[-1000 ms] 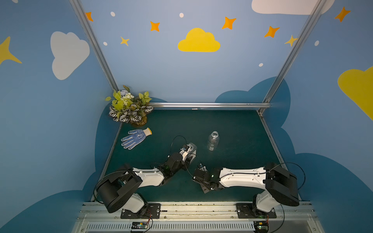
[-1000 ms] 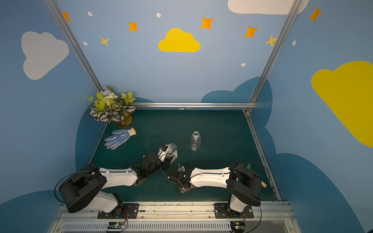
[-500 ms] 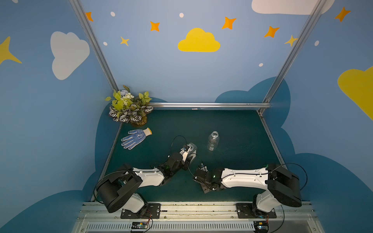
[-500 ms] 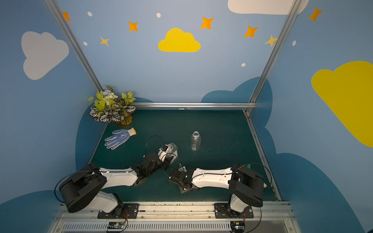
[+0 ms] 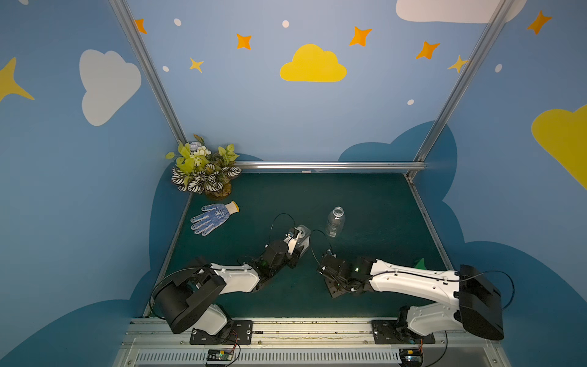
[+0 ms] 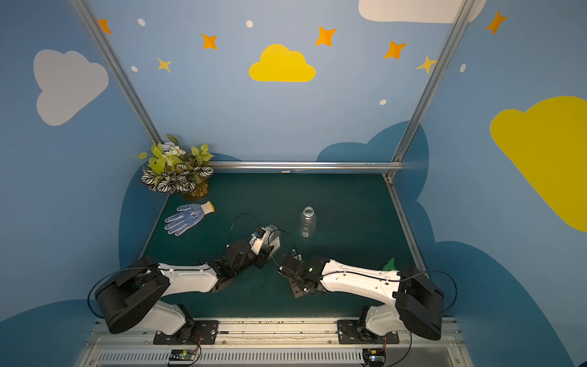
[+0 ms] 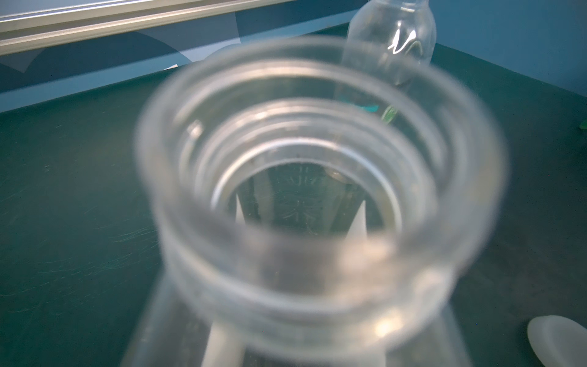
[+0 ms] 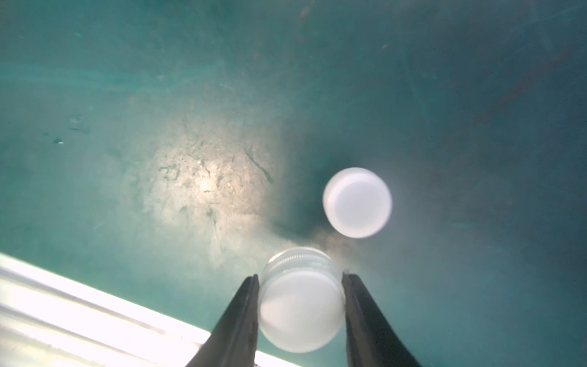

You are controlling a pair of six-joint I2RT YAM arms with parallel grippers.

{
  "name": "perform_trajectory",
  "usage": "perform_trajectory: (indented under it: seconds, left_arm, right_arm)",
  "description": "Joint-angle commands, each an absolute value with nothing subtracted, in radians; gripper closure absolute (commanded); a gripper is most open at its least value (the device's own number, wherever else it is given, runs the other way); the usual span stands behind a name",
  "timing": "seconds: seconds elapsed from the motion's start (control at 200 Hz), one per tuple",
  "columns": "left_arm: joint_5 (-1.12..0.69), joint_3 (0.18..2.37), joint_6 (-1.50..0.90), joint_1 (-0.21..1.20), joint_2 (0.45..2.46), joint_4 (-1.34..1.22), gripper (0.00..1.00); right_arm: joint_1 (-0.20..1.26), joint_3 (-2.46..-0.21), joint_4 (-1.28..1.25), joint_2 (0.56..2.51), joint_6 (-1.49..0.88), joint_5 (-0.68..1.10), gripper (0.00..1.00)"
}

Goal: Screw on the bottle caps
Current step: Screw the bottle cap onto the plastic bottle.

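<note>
Your right gripper [image 8: 301, 275] is clenched on one white bottle cap [image 8: 301, 314], a finger at each side (ribbed rim showing); whether it is lifted or resting on the green mat [image 8: 127, 95], can't tell. Second cap [image 8: 357, 202] lies flat just beside it, not touching. Your left gripper [image 5: 294, 240] clasps the rectangular bottle [image 5: 303, 233], mouth open, mid-table. Round bottle [image 5: 335, 222] stands upright nearby, uncapped

Right arm [image 5: 413, 279] draws back and settles lower over tabletop [image 5: 365, 203], elbow dropping outward. Right gripper [image 8: 301, 276] narrows, fingers [image 8: 241, 305] now pinching white cap [image 8: 301, 314].
</note>
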State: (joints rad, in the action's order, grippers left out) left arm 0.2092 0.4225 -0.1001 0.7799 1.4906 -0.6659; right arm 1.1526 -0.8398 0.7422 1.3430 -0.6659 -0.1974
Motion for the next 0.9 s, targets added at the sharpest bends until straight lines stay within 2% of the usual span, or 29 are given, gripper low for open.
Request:
perform_trajectory:
  seconds: [0.0,0.255,0.411,0.656,0.896]
  left_arm:
    - [0.112,0.390,-0.089,0.799,1.519,-0.582,0.62]
    - [0.029,0.389,-0.045,0.833,1.536,-0.627,0.62]
    - [0.002,0.403,-0.003,0.873,1.555,-0.632,0.62]
    - [-0.040,0.412,0.022,0.895,1.561,-0.623,0.63]
    - [-0.064,0.414,0.023,0.897,1.586,-0.654,0.49]
  right_arm:
    - [1.106,-0.888,0.838,1.273,-0.606,-0.175,0.64]
    - [0.996,-0.999,0.942,1.172,-0.502,-0.177,0.63]
    - [0.959,-1.082,0.953,1.125,-0.487,-0.243,0.62]
    - [0.878,-1.294,0.998,1.218,-0.383,-0.184,0.63]
    - [0.846,-1.389,0.986,1.311,-0.339,-0.156,0.63]
